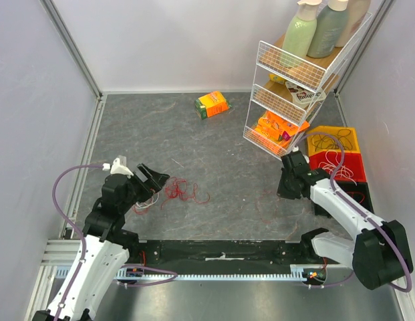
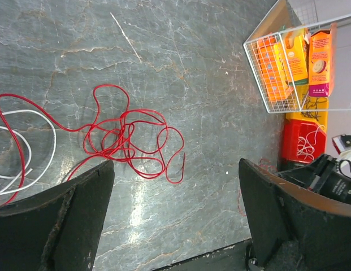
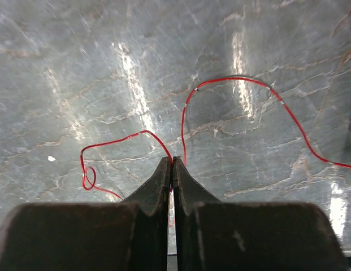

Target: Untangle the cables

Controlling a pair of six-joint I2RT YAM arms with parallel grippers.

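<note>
Right claw (image 3: 172,162) is pinched shut on a loose red strand (image 3: 232,79), over on the right. Left claw (image 2: 175,169) gapes wide, empty, with the red tangle (image 2: 130,138) just to its right and the white cable (image 2: 28,149) beside it, so the left arm's nearer.

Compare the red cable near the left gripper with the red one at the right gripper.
The left red cable is bunched in many overlapping loops; the right red cable runs as one loose strand with a single small curl. The left one lies ungripped beyond the open left gripper; the right one is pinched in the shut right gripper. Both are thin and red.
</note>
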